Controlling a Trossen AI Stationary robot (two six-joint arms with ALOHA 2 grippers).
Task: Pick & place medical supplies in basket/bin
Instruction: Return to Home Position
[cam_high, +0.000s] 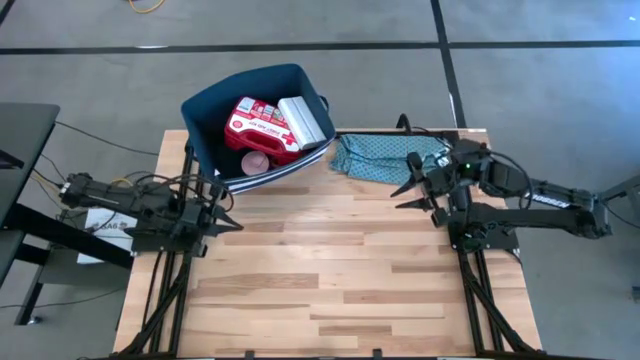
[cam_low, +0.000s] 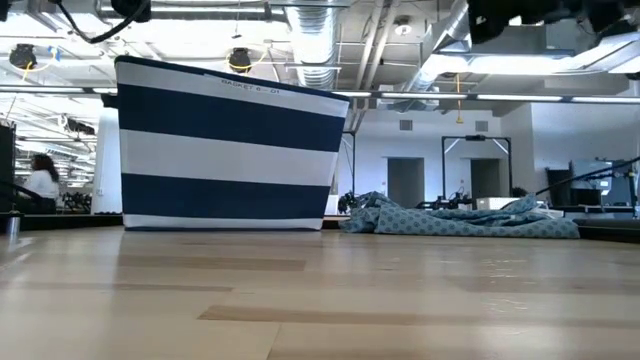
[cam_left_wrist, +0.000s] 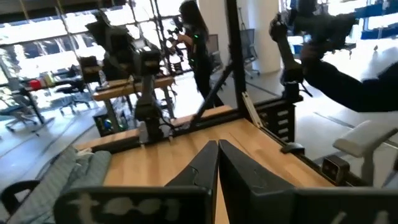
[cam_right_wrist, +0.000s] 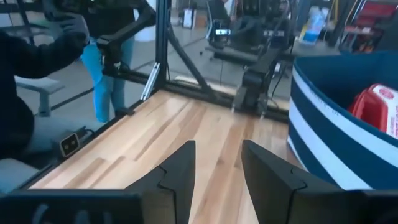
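- Bin on the wooden worktop holds the red pouch; teal cloth lies just beside it.
- Left hand closed, right hand open, both empty.

Navy, white-striped bin stands upright at the table's far left, holding red pouch, pale box and pink tub.

- Red pouch: white lettering and a white emblem on its face, too small to read.
- Bin: a short line of dark print just under the top rim in the low view; the letters cannot be made out.
- Right arm: a white wordmark along the forearm, not legible.
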